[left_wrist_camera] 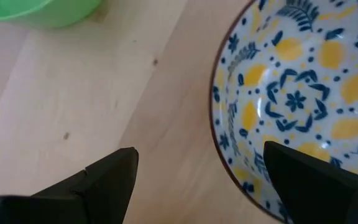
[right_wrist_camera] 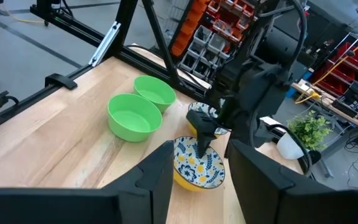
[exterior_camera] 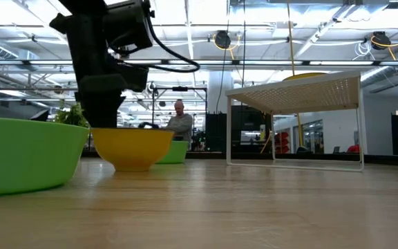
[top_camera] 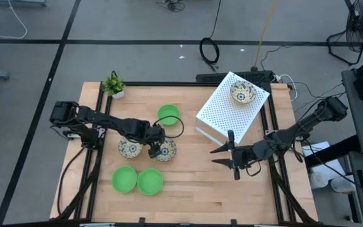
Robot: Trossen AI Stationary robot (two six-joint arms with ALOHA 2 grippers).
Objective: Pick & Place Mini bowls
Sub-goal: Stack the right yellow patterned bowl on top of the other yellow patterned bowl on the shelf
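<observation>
A cream bowl with blue and yellow flowers [top_camera: 166, 150] sits near the middle of the wooden tabletop [top_camera: 188, 189], beside a matching bowl [top_camera: 129, 149], with three green bowls close by. The left pincer [top_camera: 155, 149] hangs over it, fingers apart, straddling its rim. To grip well, it should lower squarely so one finger goes inside, one outside. The right pincer [top_camera: 227, 156] waits well apart, half open and empty.
</observation>
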